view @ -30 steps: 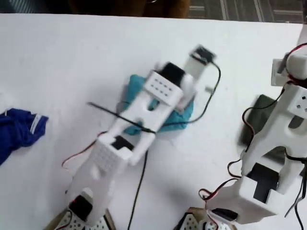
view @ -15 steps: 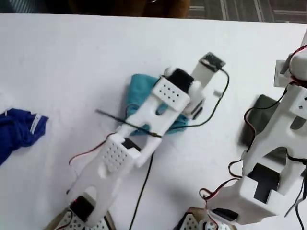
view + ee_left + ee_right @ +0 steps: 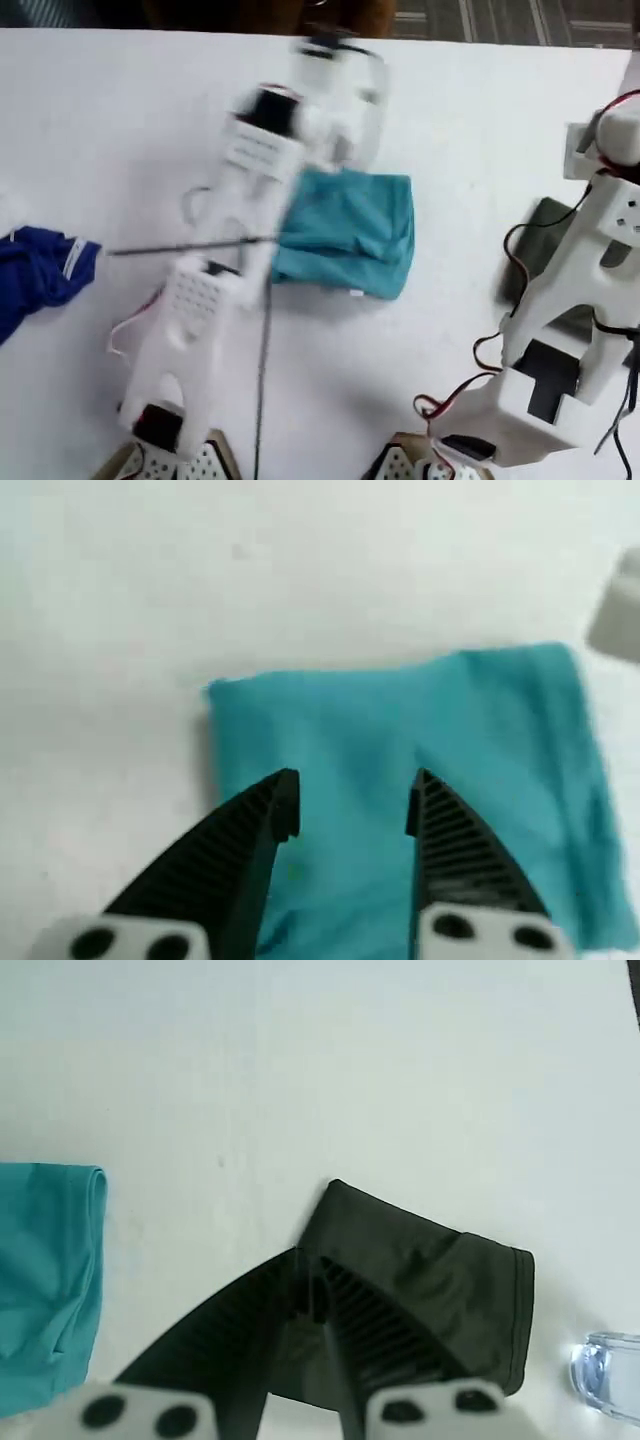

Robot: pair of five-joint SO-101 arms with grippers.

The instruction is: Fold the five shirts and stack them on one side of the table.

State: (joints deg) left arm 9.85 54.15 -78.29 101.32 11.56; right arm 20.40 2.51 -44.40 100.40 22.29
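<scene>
From the high view, the teal shirt (image 3: 350, 235) lies folded into a neat rectangle in the middle of the table (image 3: 120, 110). The left arm (image 3: 200, 300) stretches along its near-left side. A blue shirt (image 3: 40, 275) sits crumpled at the left edge, well apart from it. A dark shirt (image 3: 545, 245) lies at the right, partly under the right arm (image 3: 570, 300).

In the left wrist view, the left gripper (image 3: 350, 805) hangs over the teal shirt with its jaws moderately spread. Nothing is between them, and the cloth looks flat with clean edges.

In the right wrist view, the right gripper (image 3: 310, 1270) has its jaws pressed together at the edge of the folded dark shirt (image 3: 430, 1280). Whether any cloth is pinched between them I cannot tell. A corner of the teal shirt (image 3: 45, 1270) shows off to one side, and a clear object (image 3: 605, 1375) sits just past the dark shirt.

The teal fold looks finished, so the step in hand is probably carrying it to the dark shirt to build the stack. To do that well, the left jaws should come down at a folded edge and bite through every layer. The lift should stay low so the fold does not fall open. The right arm needs to be clear of the dark shirt before the teal one is set squarely on top.
</scene>
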